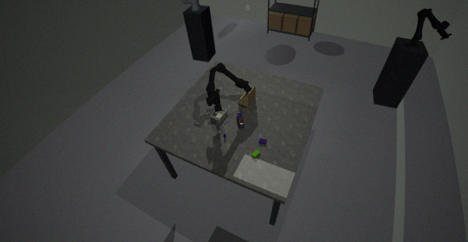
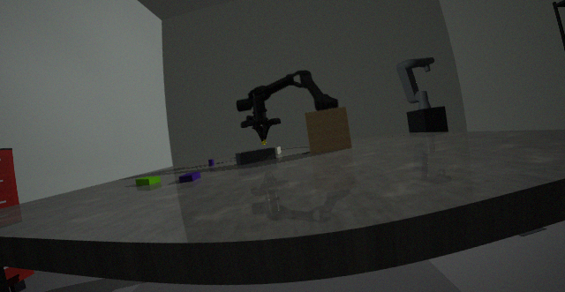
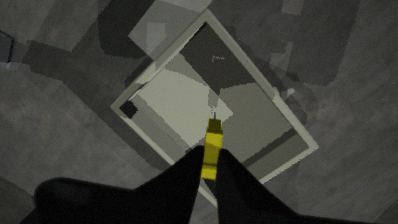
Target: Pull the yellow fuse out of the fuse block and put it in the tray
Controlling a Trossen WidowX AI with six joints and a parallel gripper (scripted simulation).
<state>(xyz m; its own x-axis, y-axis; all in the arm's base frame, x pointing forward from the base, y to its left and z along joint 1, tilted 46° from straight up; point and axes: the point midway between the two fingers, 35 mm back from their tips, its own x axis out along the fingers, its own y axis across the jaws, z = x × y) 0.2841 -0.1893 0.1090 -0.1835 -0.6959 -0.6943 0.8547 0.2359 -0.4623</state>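
My gripper (image 3: 210,154) (image 2: 263,139) is shut on the yellow fuse (image 3: 213,145) (image 2: 264,142), which points down from the fingertips. The fuse hangs above the pale, open-topped tray (image 3: 295,120) (image 1: 213,120); in the wrist view it shows over the tray's inside. The fuse block (image 1: 240,121) (image 2: 257,156) stands on the table to the right of the tray in the top view, apart from the gripper, with several coloured fuses in it. In the exterior view the block hides most of the tray.
A wooden panel (image 1: 248,97) (image 2: 328,130) stands by the arm's base. Purple blocks (image 1: 262,141) (image 2: 190,177) and a green block (image 1: 255,154) (image 2: 147,181) lie on the table (image 1: 289,99). A pale slab (image 1: 265,176) lies at a table corner.
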